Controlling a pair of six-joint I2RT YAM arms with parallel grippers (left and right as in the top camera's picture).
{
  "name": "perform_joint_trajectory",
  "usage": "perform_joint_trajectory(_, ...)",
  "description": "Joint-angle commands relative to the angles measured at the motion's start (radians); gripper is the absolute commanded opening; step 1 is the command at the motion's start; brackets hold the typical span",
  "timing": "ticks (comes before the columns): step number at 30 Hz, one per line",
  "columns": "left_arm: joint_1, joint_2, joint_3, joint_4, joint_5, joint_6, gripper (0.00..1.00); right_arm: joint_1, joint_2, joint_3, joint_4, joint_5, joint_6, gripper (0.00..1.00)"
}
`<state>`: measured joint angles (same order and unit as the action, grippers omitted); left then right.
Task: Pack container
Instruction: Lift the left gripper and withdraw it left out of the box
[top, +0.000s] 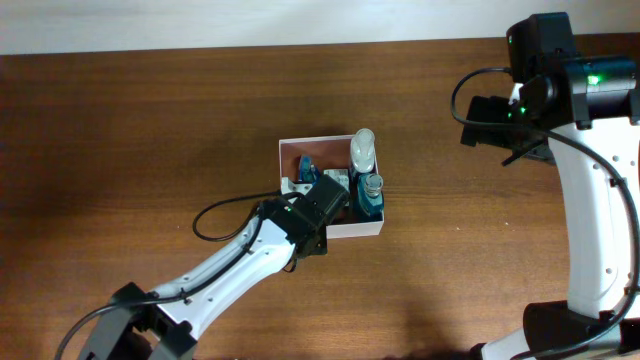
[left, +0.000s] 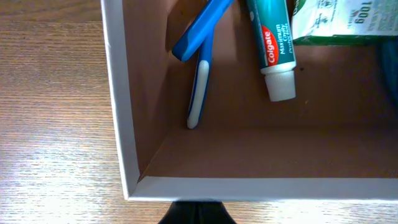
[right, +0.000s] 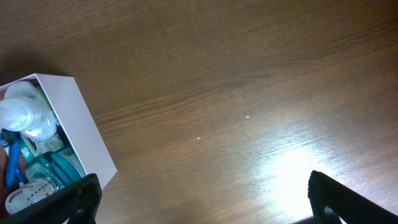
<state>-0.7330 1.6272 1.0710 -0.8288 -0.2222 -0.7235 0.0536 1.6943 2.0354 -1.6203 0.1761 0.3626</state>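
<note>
We see a left arm (top: 225, 262) of rounded white shell links and black joints at the lower left of the overhead frame, with a thin black cable (top: 208, 211) looping off it. The right arm (top: 600, 230), at the right edge, matches it (a small green light (top: 597, 78) glows on its black housing). The right gripper (right: 202, 200) has blocky matte-black fingers (right: 71, 199).

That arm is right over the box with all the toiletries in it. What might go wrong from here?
1. The left gripper, shut, hangs over the near wall of the container. Moving off sideways, it might catch that thin wall and drag or tip the box.
2. The clear bottle and blue bottle stand in the box close to that arm. A brush could topple them onto the table.
</note>
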Motion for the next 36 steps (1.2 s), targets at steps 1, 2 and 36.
perform_joint_trajectory(1, 0.000, 0.003, -0.006, -0.003, -0.017, -0.009, 0.00, -0.003, -0.001, 0.007, 0.001, 0.016, 0.000, 0.99)
perform_joint_trajectory(2, 0.000, -0.001, -0.006, -0.006, -0.007, -0.009, 0.00, -0.003, -0.001, 0.007, 0.001, 0.016, 0.000, 0.98)
perform_joint_trajectory(36, 0.375, -0.183, -0.005, -0.077, -0.074, 0.002, 0.99, -0.003, -0.001, 0.007, 0.001, 0.016, 0.000, 0.98)
